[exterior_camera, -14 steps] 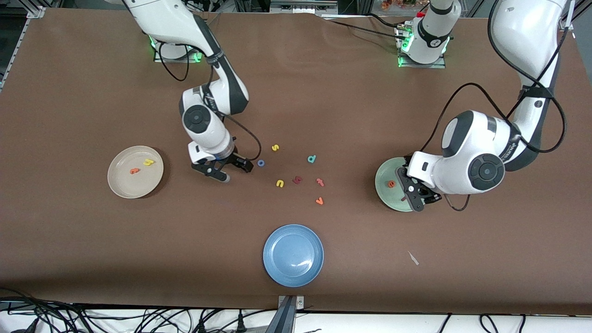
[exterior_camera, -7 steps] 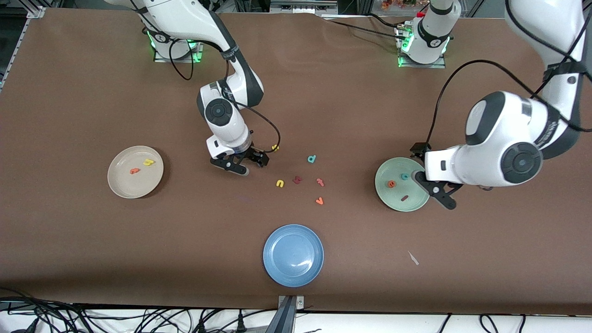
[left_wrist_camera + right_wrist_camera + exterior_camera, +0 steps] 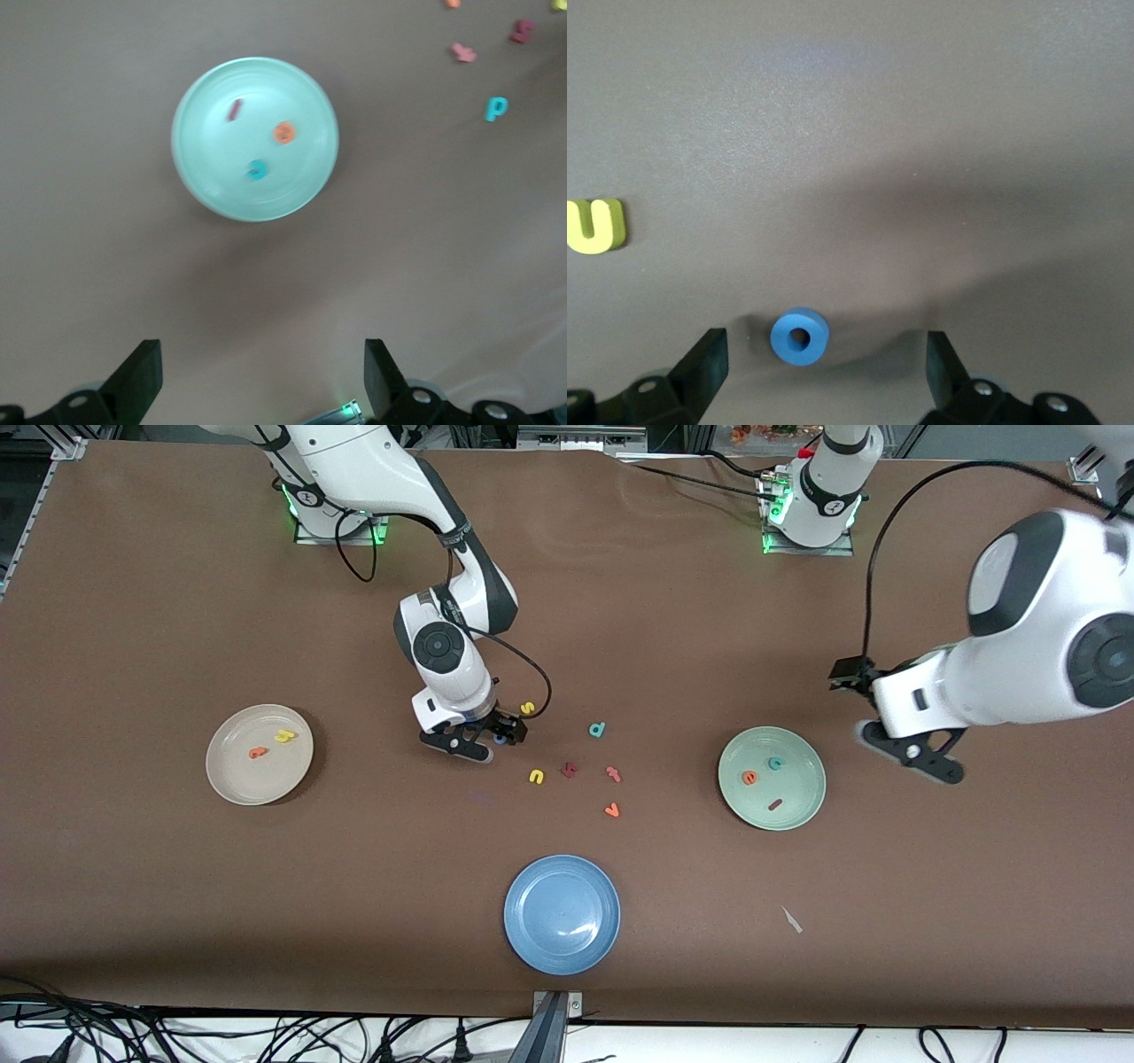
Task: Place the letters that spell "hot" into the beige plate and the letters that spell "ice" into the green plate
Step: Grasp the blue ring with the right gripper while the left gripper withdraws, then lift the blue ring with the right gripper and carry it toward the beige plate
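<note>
The blue "o" (image 3: 799, 336) lies on the table between the fingers of my right gripper (image 3: 824, 347), which is open and low around it. In the front view the gripper (image 3: 493, 740) hides most of the "o" (image 3: 502, 737). The beige plate (image 3: 257, 781) holds the yellow "h" (image 3: 284, 736) and the orange "t" (image 3: 258, 752). The green plate (image 3: 797, 813) holds the orange "e" (image 3: 749, 778), the teal "c" (image 3: 775, 763) and the dark red "i" (image 3: 775, 804). My left gripper (image 3: 912, 753) hangs open and empty beside that plate (image 3: 213, 168), toward the left arm's end.
Loose letters lie mid-table: yellow "s" (image 3: 527, 708), teal "d" (image 3: 597, 730), yellow "u" (image 3: 536, 777), a dark red letter (image 3: 570, 770), a red-orange "t"-like letter (image 3: 613, 773) and orange "v" (image 3: 611, 810). A blue plate (image 3: 562, 914) sits nearer the front camera.
My right gripper has moved a short way over to the blue "o". My left gripper has lifted off the green plate toward its own end, uncovering the letters there.
</note>
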You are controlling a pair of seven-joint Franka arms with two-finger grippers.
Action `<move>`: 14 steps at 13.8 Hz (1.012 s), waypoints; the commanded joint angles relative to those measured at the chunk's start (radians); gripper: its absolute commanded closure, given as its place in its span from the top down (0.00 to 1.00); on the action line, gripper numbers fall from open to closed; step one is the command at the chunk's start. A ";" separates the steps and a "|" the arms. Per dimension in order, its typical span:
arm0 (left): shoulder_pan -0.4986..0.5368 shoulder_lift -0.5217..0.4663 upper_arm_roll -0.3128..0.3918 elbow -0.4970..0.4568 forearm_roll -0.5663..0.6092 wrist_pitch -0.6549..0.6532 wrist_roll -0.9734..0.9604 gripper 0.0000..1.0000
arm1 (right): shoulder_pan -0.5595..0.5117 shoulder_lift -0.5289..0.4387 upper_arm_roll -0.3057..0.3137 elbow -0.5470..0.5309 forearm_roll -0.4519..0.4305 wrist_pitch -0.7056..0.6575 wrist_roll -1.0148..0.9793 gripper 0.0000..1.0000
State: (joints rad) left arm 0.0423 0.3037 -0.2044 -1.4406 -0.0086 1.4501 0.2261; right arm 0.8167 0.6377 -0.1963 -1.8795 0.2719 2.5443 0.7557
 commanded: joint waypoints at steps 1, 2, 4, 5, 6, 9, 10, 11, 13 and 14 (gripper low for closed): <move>-0.057 -0.093 0.146 -0.087 -0.031 0.048 -0.013 1.00 | 0.005 0.025 -0.002 0.033 0.026 -0.006 -0.003 0.86; -0.077 -0.121 0.183 -0.130 -0.031 0.094 -0.011 1.00 | 0.005 0.025 -0.002 0.034 0.026 -0.006 0.002 0.83; -0.082 -0.226 0.201 -0.261 -0.031 0.231 -0.028 1.00 | 0.005 0.034 -0.002 0.049 0.030 -0.006 0.025 0.79; -0.082 -0.262 0.212 -0.291 -0.031 0.251 -0.065 1.00 | 0.005 0.037 -0.002 0.054 0.032 -0.006 0.027 0.77; -0.091 -0.282 0.229 -0.296 -0.028 0.251 -0.120 1.00 | 0.007 0.039 -0.002 0.060 0.032 -0.006 0.036 0.76; -0.102 -0.322 0.234 -0.299 0.001 0.248 -0.255 1.00 | 0.005 0.040 0.014 0.060 0.033 -0.006 0.045 0.70; -0.101 -0.322 0.234 -0.299 0.019 0.248 -0.258 1.00 | 0.005 0.040 0.015 0.060 0.033 -0.006 0.045 0.69; -0.093 -0.322 0.234 -0.297 0.025 0.248 -0.254 1.00 | 0.005 0.043 0.017 0.060 0.033 -0.006 0.047 0.68; -0.090 -0.322 0.230 -0.297 0.025 0.247 -0.254 1.00 | 0.005 0.043 0.017 0.060 0.039 -0.006 0.045 0.65; -0.088 -0.322 0.229 -0.299 0.025 0.247 -0.252 1.00 | 0.005 0.043 0.017 0.060 0.039 -0.006 0.044 0.64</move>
State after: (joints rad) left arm -0.0398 -0.0021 0.0202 -1.7135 -0.0032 1.6777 -0.0121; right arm 0.8169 0.6610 -0.1808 -1.8435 0.2837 2.5432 0.7921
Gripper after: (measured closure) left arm 0.000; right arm 0.344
